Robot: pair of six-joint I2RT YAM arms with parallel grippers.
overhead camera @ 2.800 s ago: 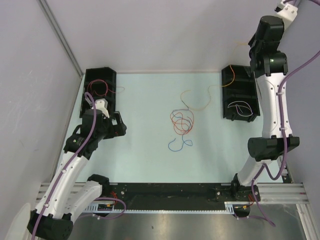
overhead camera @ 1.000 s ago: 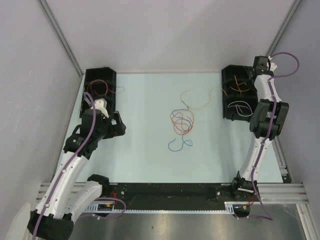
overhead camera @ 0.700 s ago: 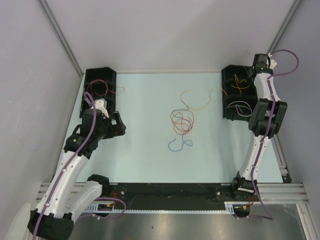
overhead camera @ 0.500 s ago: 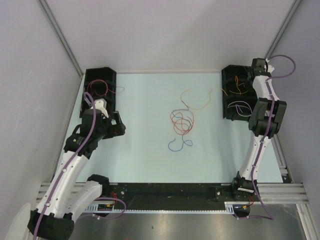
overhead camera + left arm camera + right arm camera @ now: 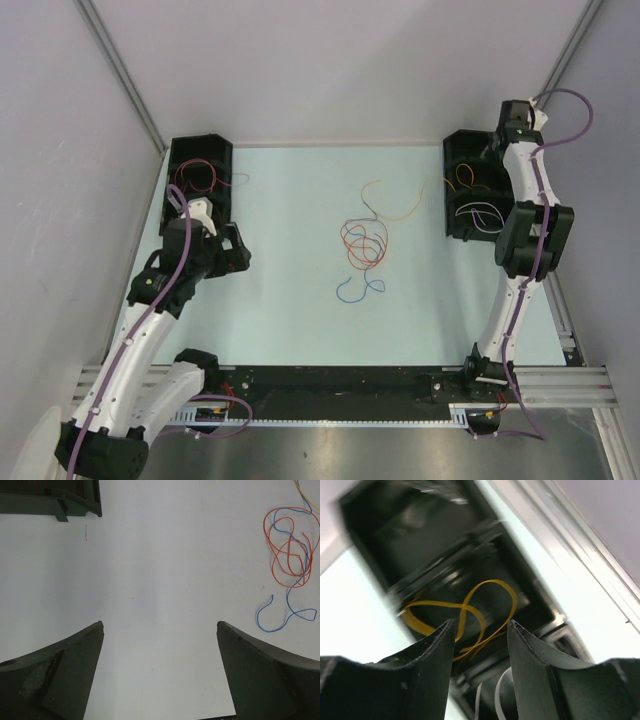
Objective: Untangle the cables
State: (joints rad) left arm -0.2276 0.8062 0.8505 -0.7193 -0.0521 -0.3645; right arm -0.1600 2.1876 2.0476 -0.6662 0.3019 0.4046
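Observation:
The cables lie in the middle of the table: a red and orange tangle (image 5: 362, 243) with a blue cable (image 5: 360, 290) trailing toward me. A separate orange cable (image 5: 395, 212) runs right into the black right bin (image 5: 452, 222). Its looped end (image 5: 470, 612) lies on the bin floor. My right gripper (image 5: 500, 140) hangs over the bin's far end, open (image 5: 481, 625), holding nothing. A white cable (image 5: 478, 214) lies in the same bin. My left gripper (image 5: 243, 252) stands wide open (image 5: 160, 625) over bare table, left of the tangle (image 5: 289, 550).
A black left bin (image 5: 176, 205) at the far left holds a red cable (image 5: 197, 178). Its corner (image 5: 50, 502) shows in the left wrist view. Grey walls close in the table on the left, back and right.
My right gripper's jaws have parted and the orange cable's loop now lies loose in the right bin. The right wrist has come well down toward the bin. The left arm has not moved.

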